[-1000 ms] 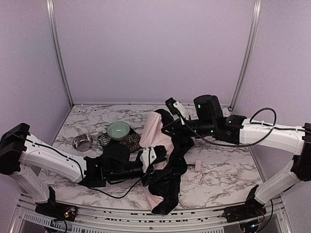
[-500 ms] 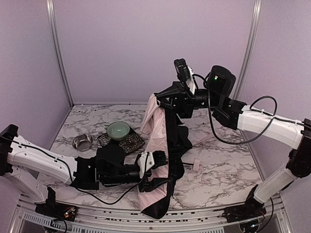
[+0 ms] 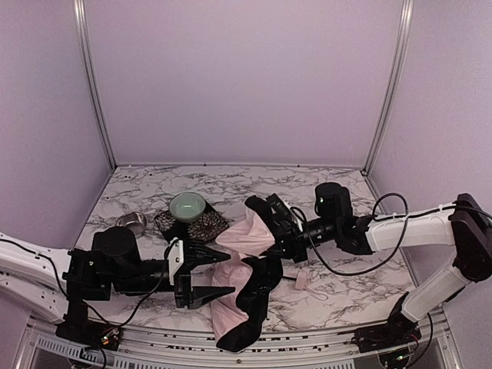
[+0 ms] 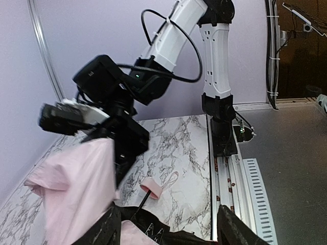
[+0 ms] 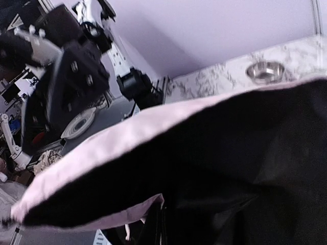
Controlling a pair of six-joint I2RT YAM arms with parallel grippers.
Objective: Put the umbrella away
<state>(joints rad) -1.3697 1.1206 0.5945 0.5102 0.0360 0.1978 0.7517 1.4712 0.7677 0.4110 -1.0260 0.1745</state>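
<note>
Left tool [image 3: 227,270]: jaws spread wide and nothing pinched between them. It sits well above the near half of the counter [image 3: 361,269], tips pointing at the fabric heap.

Right tool [image 3: 261,219]: clenched on a fold of the umbrella [image 3: 247,234], with pink cloth hanging from the closed jaws. The left wrist view shows the same: the pink panel drops straight from the tool.

Umbrella: not folded, a loose heap of pale pink fabric and black lining at mid-counter, between the two tools. Its upper part is lifted by the right tool, and its lower end spills over the counter's near edge. The small pink handle [image 3: 302,279] lies on the marble just right of the heap, the thin black shaft [image 4: 141,201] running from it back under the cloth. In the right wrist view, fabric fills about the lower half.

Behind the heap, to the left: a green bowl [image 3: 187,206] on a dark patterned mat [image 3: 206,225], and a steel bowl [image 3: 131,224] further left.
</note>
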